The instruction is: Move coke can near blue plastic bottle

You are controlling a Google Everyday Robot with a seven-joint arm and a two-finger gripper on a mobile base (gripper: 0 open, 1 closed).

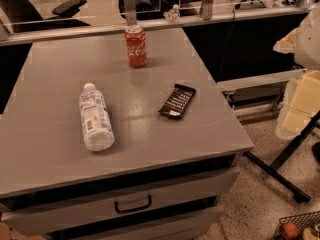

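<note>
The coke can [135, 46] stands upright near the far edge of the grey table [50, 154]. It is red with white script and a silver top. The blue plastic bottle [95, 116] lies on its side at the left middle of the table, white cap pointing away from me. The can is about a bottle's length behind and to the right of the bottle. My gripper shows in the camera view. It is the pale bulky shape [307, 34] at the right edge, well off the table.
A black snack bar wrapper [177, 101] lies right of the table's middle. The table has drawers with a handle [133, 204] at the front. A black stand [280, 169] and a wire basket [297, 226] are on the floor to the right. A rail and office chairs are behind.
</note>
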